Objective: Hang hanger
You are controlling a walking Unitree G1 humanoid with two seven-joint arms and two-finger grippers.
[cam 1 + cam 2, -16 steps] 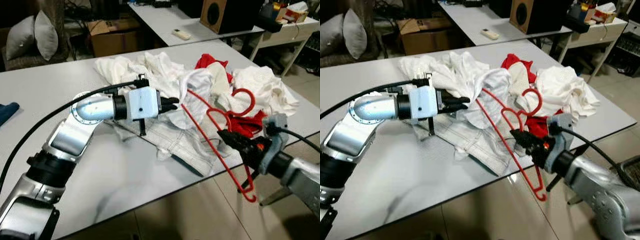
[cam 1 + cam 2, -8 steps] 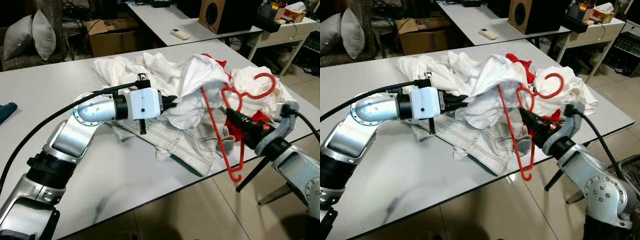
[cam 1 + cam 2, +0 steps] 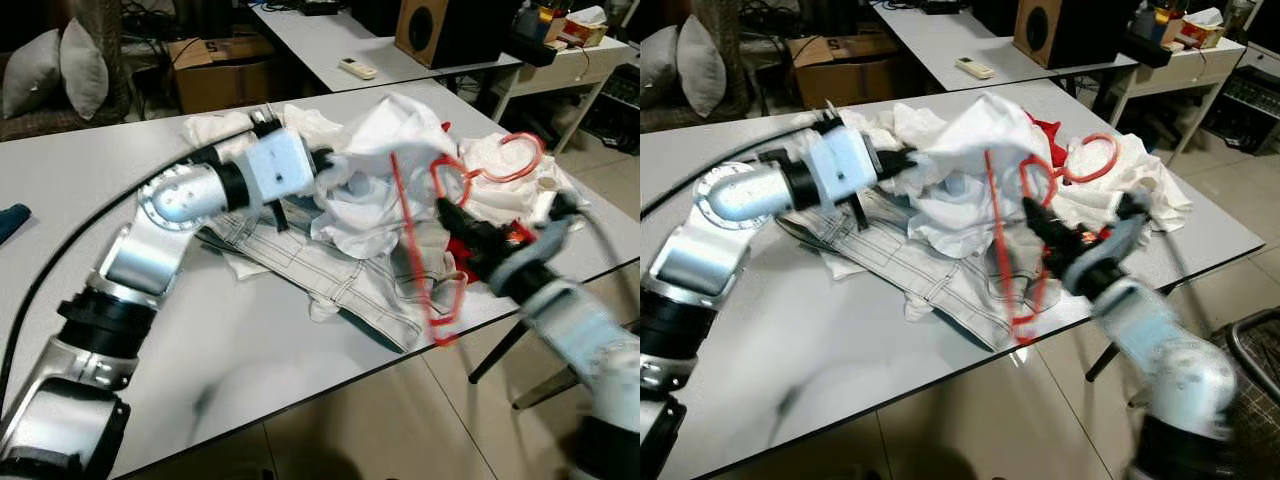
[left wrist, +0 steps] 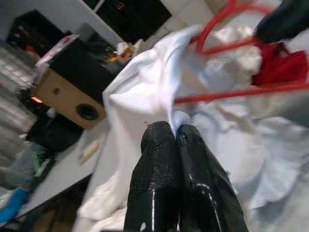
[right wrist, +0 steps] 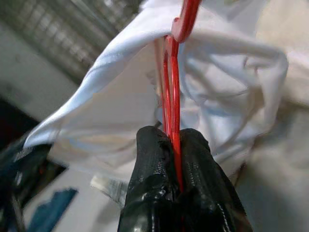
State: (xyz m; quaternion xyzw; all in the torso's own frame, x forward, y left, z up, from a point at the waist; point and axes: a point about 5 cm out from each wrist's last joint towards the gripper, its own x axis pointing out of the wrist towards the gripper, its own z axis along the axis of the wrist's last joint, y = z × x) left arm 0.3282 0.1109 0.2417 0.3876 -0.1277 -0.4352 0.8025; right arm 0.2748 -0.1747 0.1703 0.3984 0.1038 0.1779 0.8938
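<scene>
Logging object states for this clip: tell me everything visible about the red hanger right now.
The red hanger is thin, glossy, plastic-looking, with a curved hook and slim bars. It stands steeply tilted above the table, hook toward the robot's right, lowest corner near the table's front edge. The right gripper has its jaws shut on one bar. Its upper bar reaches into the white shirt, whose edge the left gripper pinches and lifts off the clothes pile.

hangers: 1 red hanger (image 3: 432, 240) | tables: 2 | speaker (image 3: 445, 30): 1 | pillows: 2
</scene>
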